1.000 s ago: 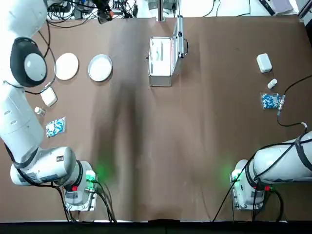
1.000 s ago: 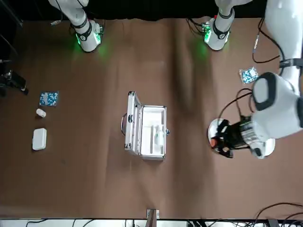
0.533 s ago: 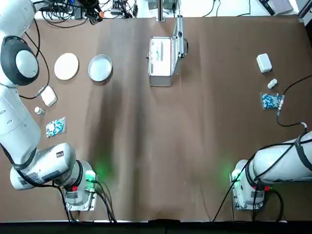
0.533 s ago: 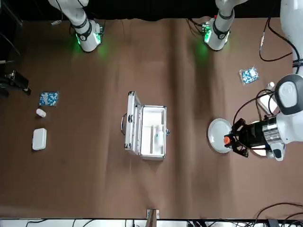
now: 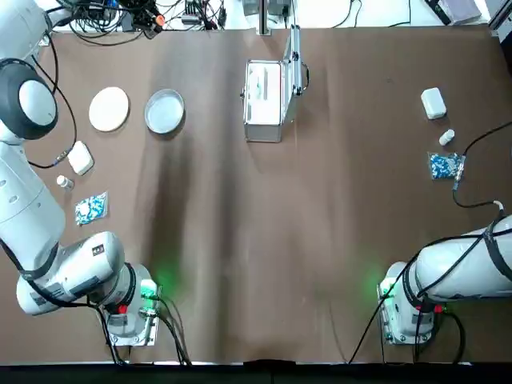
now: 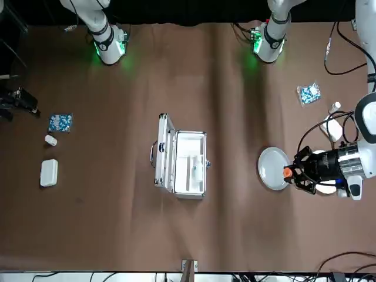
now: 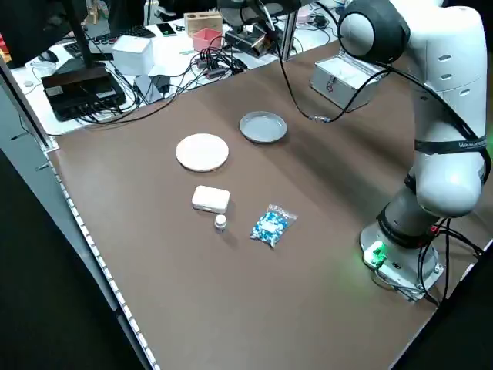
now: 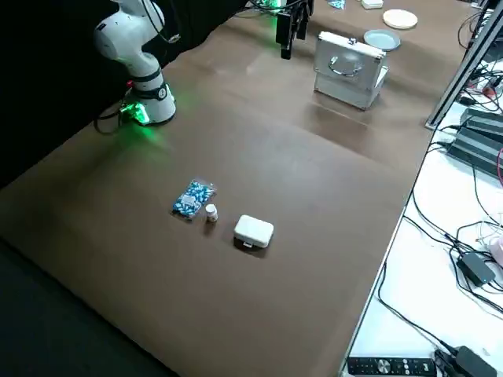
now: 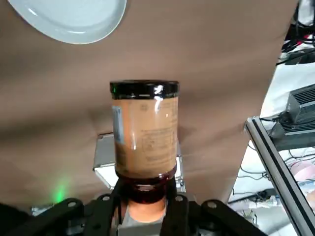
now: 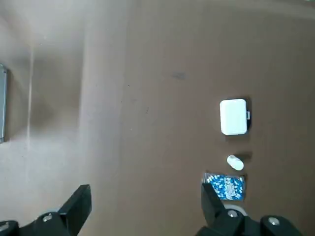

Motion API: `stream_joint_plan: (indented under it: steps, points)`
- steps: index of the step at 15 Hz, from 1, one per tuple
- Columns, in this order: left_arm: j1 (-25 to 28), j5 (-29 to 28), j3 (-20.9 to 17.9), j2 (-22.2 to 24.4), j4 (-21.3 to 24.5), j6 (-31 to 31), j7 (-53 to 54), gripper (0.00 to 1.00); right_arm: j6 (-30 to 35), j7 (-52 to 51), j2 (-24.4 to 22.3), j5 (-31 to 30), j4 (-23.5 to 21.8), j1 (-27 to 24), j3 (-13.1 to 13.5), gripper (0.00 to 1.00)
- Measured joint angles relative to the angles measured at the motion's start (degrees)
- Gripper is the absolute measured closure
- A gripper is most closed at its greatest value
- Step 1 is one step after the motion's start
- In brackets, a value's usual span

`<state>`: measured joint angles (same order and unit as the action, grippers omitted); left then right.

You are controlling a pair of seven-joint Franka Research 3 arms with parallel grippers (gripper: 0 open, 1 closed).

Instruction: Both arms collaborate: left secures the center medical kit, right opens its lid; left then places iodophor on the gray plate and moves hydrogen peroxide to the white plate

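White plate (image 5: 109,109) left of gray plate (image 5: 165,111) — open case (image 5: 266,100) farther right

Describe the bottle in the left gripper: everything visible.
The bottle is amber-brown and translucent, with a black cap at its far end and a faint printed label on its side. It looks like glass or clear plastic. The left gripper is shut on its other end, holding it in the air above the brown table, past the rim of the gray plate. Nothing but the fingers touches it.
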<state>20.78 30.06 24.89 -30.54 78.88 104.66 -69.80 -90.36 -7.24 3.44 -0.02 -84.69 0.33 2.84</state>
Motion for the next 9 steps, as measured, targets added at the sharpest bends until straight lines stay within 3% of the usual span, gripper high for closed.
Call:
stream_joint_plan:
  steps: [9]
  points:
    - [6.9,13.0,-0.1,-5.8,0.9,-7.4,9.9,0.67,0.2,-1.1,0.0,0.0,0.0,0.0,0.2,0.01]
